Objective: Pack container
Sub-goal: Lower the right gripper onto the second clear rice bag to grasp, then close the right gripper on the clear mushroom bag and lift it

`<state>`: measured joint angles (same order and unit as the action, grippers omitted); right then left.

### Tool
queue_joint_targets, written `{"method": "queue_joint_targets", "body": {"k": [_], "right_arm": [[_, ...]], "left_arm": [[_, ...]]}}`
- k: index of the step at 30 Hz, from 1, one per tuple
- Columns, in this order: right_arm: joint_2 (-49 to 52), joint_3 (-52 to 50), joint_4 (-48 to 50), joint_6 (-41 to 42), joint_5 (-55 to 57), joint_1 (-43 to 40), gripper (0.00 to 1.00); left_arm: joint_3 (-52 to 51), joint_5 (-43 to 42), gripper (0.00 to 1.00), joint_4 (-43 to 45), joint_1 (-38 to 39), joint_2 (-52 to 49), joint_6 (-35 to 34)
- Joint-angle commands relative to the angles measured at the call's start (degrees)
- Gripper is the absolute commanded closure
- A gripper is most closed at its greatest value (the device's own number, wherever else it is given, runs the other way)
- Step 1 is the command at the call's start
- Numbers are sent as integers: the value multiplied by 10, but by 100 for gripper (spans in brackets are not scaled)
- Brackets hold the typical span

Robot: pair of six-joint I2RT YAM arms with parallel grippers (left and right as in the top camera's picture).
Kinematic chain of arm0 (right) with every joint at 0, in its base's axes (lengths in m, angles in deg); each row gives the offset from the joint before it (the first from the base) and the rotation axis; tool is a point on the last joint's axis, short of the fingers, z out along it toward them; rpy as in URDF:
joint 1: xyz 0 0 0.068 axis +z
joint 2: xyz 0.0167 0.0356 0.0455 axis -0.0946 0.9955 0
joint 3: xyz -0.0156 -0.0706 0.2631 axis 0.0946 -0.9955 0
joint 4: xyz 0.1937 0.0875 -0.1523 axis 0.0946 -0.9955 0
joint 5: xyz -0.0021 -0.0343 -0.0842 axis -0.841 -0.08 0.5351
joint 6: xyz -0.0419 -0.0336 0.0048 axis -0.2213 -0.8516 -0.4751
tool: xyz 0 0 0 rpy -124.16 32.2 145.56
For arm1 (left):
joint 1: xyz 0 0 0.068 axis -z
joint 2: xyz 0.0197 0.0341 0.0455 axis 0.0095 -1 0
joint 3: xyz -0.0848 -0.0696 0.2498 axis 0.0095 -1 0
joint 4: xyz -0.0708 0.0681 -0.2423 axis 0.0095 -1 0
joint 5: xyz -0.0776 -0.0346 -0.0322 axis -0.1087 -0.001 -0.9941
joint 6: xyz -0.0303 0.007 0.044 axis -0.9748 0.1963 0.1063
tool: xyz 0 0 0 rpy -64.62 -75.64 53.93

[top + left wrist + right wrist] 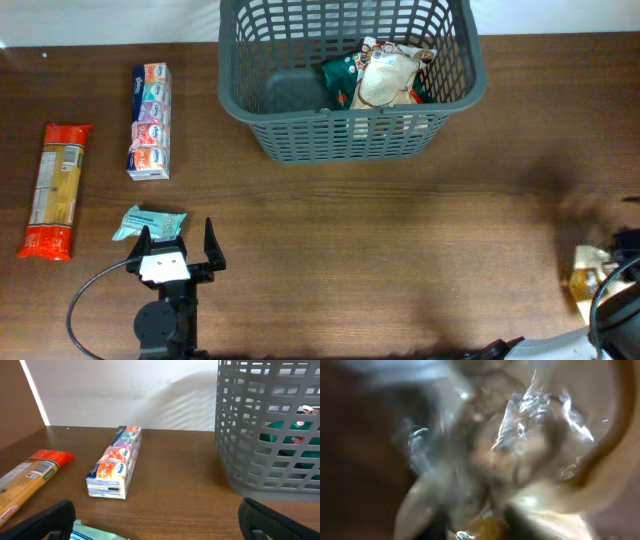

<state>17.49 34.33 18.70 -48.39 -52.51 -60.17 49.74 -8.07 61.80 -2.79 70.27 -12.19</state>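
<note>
At the far middle of the brown wooden table [400, 250] stands the large dark grey plastic lattice-sided container [300, 140], its open top within reach of both arms. It already holds a green foil packet [338, 75] and a pale cloth-like pouch [385, 80], both piled toward its right end, so its left half is bare and could take more goods. Three items wait on the left of the table, well apart from the container: a long orange-and-red pasta packet [55, 190], a slim multicoloured carton [150, 120] and a small teal flat packet [148, 222]. The left gripper [177, 232] is held well above the table, its jaws spread to their widest and holding nothing. The teal flat packet lies just ahead of its fingers [55, 517], which suggests it is the likely next pick on that side. At the near right edge the right gripper [612, 262] is down over a crinkly yellowish clear-wrapped packet [587, 272]. Its wrist view is filled by blurred, glinting wrapping [520, 435]. The jaws are hidden, so whether they have closed on this packet cannot be told. The packing appears partly done, with four items outside the container.
</note>
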Motion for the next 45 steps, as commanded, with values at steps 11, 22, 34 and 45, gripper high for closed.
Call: {"method": "queue_joint_targets", "body": {"k": [11,22,34,45], "right_arm": [[44,-22,12,-49,-46,21,91],[44,8,-18,-70,8,68,1],[44,180,-134,-81,129,139,1],[43,209,-170,-73,184,130,1]], "left_arm": [[-4,-6,1,0,2,5,-6],[-4,-6,1,0,2,5,-6],[-4,-6,1,0,2,5,-6],[-4,-6,1,0,2,5,-6]]}}
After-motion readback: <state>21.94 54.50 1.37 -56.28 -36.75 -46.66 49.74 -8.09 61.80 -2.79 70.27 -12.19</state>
